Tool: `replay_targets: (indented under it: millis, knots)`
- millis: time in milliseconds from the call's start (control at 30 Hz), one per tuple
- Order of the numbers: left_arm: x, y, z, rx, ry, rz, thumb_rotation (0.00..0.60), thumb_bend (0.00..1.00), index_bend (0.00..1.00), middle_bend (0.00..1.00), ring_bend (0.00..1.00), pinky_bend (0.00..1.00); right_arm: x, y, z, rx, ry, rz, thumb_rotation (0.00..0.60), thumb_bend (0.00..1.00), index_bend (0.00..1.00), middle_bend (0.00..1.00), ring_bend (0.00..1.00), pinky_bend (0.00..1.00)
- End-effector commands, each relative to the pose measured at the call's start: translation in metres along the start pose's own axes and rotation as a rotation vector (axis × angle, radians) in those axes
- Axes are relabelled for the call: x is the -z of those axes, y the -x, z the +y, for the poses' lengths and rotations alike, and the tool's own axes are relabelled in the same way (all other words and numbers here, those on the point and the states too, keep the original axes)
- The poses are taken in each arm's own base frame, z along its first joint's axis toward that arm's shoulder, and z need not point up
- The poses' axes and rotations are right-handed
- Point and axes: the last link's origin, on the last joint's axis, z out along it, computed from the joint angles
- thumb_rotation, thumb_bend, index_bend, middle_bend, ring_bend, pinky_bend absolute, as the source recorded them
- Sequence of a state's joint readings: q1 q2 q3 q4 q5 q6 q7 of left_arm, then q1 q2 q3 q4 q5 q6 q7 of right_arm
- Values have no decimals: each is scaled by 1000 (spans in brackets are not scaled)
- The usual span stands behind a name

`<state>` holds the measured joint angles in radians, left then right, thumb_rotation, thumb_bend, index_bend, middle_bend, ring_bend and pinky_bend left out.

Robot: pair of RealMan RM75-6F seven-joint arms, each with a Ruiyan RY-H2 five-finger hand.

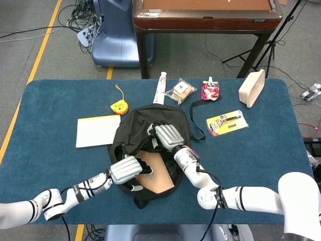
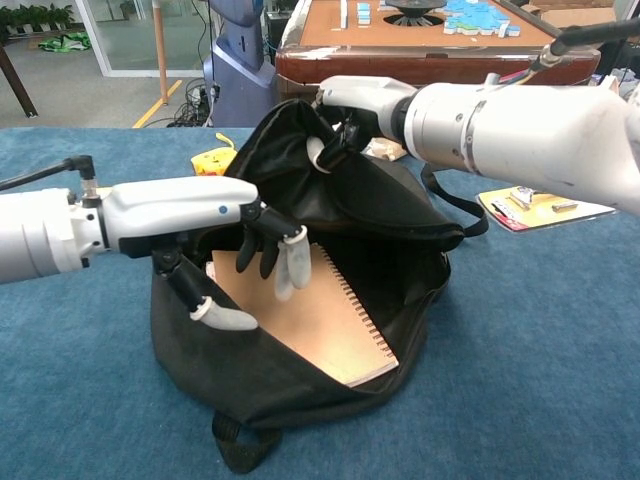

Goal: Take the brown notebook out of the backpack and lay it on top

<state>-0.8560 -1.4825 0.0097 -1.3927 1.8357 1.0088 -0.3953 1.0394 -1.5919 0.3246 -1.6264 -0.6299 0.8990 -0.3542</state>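
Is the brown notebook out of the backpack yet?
No. The brown notebook lies inside the open backpack, whose flap the right hand holds up.

One black backpack point(image 1: 150, 125), open. One brown notebook point(image 1: 159, 173) inside it, spiral-bound. Two robot hands: left hand point(image 1: 127, 169), right hand point(image 1: 168, 136).

Loose on the blue table point(image 1: 50, 100):
- one white pad point(image 1: 97, 130)
- one yellow tape measure point(image 1: 119, 106)
- one white tube point(image 1: 160, 88)
- one clear snack bag point(image 1: 181, 91)
- one red pouch point(image 1: 210, 90)
- one carded razor pack point(image 1: 226, 122)
- one beige box point(image 1: 252, 88)

One brown table point(image 1: 205, 15) behind.
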Motion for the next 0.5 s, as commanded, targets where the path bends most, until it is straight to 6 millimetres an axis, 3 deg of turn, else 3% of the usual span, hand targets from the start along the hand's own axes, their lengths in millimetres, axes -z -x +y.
replay_targets:
  millis: [33, 300, 500]
  knots:
    - [-9, -1, -1, 11, -12, 2, 600, 201, 405, 459, 436, 483, 0, 1, 0, 2, 0, -5, 600, 902, 664, 299, 120, 138]
    - [-27, -4, -6, 60, -61, -5, 600, 201, 398, 451, 433, 469, -4, 2, -1, -1, -5, -8, 600, 902, 664, 298, 120, 139]
    - [-28, 6, -13, -59, -57, -19, 600, 201, 390, 445, 430, 457, -3, 0, -3, -10, -16, -4, 600, 901, 664, 298, 120, 138]
